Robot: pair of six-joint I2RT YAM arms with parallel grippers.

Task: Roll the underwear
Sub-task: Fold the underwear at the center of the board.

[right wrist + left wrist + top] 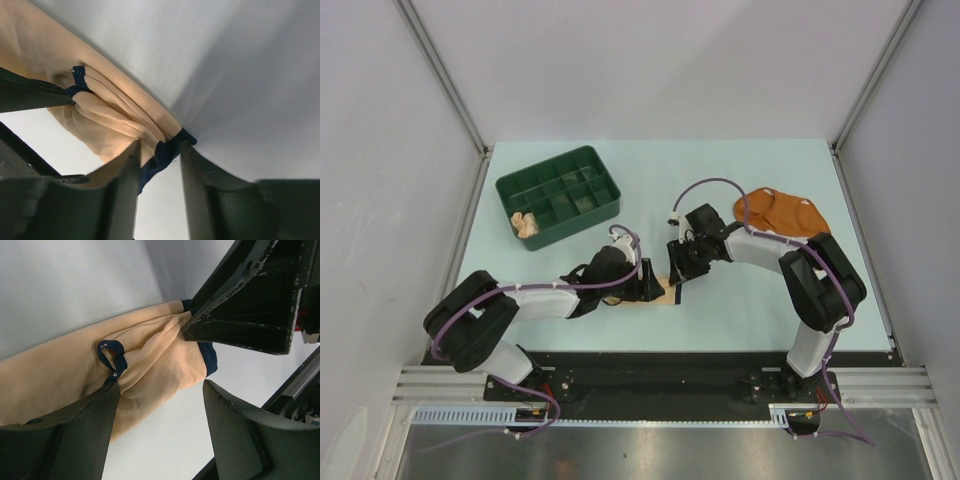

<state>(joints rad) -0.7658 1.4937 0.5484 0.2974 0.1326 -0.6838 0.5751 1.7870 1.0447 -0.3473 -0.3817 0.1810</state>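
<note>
Near front edge of table (740, 300), mid-width: peach underwear (60, 375), folded lengthwise, lying between both grippers. Left gripper (160, 390) spread wide, one finger over cloth, holding nothing. Right gripper (159, 146) narrow, navy trim (210, 357) between fingers; pinched or freed, cannot tell. Step judged: fold made, rolling not yet begun. Next: regrip one end, tuck tight, roll along length. Rust-orange underwear (780, 212) near far right corner, not yet rolled.

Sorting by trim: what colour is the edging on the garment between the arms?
Dark navy edging on the peach garment; clearest in the right wrist view.
</note>
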